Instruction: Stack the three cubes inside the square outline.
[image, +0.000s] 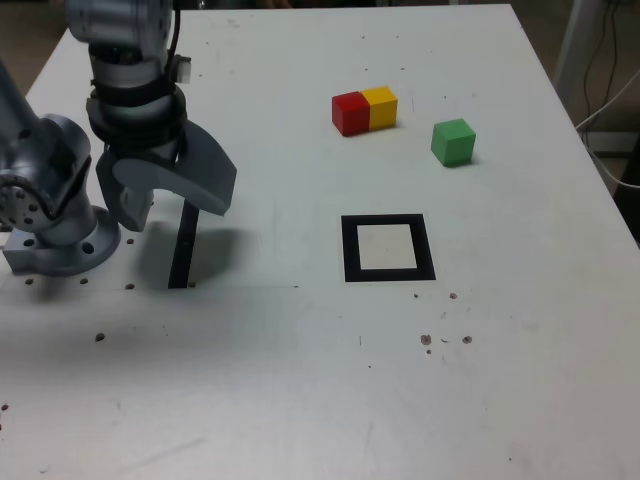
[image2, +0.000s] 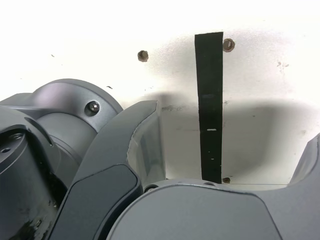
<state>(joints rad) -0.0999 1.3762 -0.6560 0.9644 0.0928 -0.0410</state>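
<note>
In the exterior view, the red cube and the yellow cube sit touching side by side at the far middle of the white table. The green cube stands alone a little to their right. Nearer the camera lies the square outline, black with a pale centre and nothing in it. My gripper hangs at the exterior view's left, far from the cubes, pointing down at the table. It is open and empty, and the wrist view also shows the gripper with its jaws wide apart and no cube in sight.
A thin black strip lies on the table under the gripper; the wrist view shows the strip between the fingers. The arm's base stands at the table's left edge. Small screw holes dot the surface.
</note>
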